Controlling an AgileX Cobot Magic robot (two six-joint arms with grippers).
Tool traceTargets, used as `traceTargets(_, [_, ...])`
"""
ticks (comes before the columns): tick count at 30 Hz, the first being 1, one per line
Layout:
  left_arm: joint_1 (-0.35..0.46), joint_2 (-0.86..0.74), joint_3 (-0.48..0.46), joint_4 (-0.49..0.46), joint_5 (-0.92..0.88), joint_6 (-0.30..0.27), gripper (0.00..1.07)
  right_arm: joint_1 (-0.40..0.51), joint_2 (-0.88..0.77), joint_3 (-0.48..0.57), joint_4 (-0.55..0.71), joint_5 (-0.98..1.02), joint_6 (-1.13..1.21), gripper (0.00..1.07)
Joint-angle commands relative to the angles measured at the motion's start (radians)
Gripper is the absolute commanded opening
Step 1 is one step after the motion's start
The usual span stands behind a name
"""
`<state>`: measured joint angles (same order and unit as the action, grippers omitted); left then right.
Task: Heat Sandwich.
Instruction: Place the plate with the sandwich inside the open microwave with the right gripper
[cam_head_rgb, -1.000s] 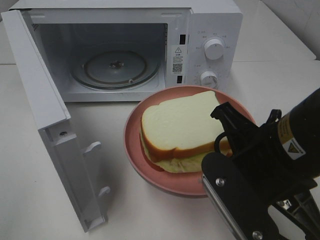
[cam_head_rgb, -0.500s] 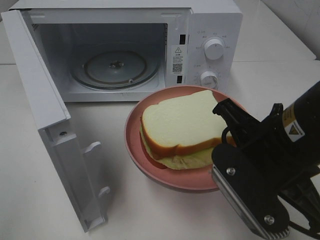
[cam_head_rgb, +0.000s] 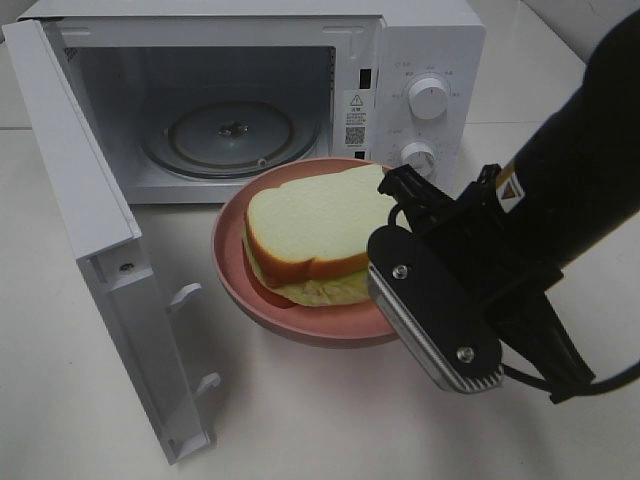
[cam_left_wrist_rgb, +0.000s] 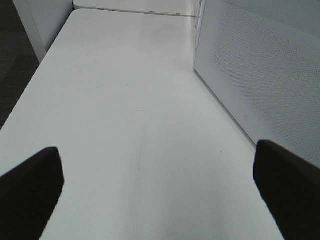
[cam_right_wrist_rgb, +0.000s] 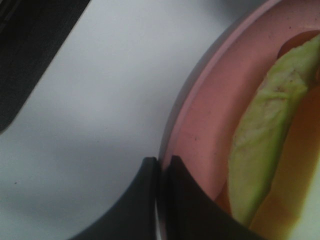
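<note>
White sandwich (cam_head_rgb: 310, 225), green filling, pink plate (cam_head_rgb: 232, 275) pinched in right hand (cam_right_wrist_rgb: 161, 164), left hand (cam_left_wrist_rgb: 159, 186) spread

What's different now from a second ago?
The right gripper, clamped on the rim of the pink plate throughout, has carried it and the sandwich leftward, closer to the mouth of the microwave. The microwave and its open door have not moved.
</note>
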<state>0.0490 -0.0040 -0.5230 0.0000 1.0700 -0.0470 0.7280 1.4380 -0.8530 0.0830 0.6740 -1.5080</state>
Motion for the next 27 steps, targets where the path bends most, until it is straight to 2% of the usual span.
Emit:
traceTargets(1, [-0.001, -0.019, 0.001, 0.000, -0.010, 0.000, 0.98, -0.006, 0.036, -0.049, 0.014, -0.018, -0.028, 0.00])
traceTargets(11, [-0.001, -0.019, 0.001, 0.000, -0.010, 0.000, 0.98, -0.006, 0.142, -0.147, 0.055, 0.000, -0.077, 0.00])
traceTargets(27, [-0.001, -0.019, 0.001, 0.000, -0.010, 0.000, 0.98, -0.064, 0.310, -0.350, 0.108, 0.027, -0.123, 0.00])
